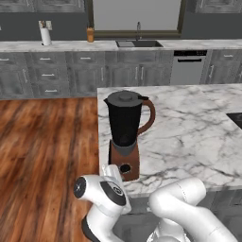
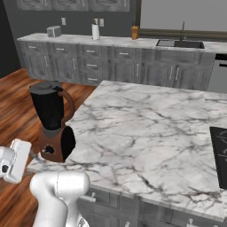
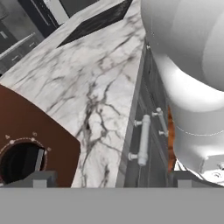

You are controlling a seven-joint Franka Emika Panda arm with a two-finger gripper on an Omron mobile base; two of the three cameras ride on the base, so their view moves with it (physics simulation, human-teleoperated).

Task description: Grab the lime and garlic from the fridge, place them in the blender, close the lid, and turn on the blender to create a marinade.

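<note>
Marble island (image 1: 189,127), blender (image 1: 125,134) at corner

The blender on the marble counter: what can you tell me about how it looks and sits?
The blender stands upright near the marble island's front corner. Its tall black jar has a spout and a curved reddish-brown handle, and a dark grey lid with a small knob sits on top. The reddish-brown base carries a round black dial facing the robot. Nothing grips it.

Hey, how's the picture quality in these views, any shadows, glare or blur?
Left base view: flat, even light, slightly soft, blender dark with little surface detail. Right base view: faint shadow beside the blender base, no glare on the marble counter. Hand view: tilted, the dial cropped low.
</note>
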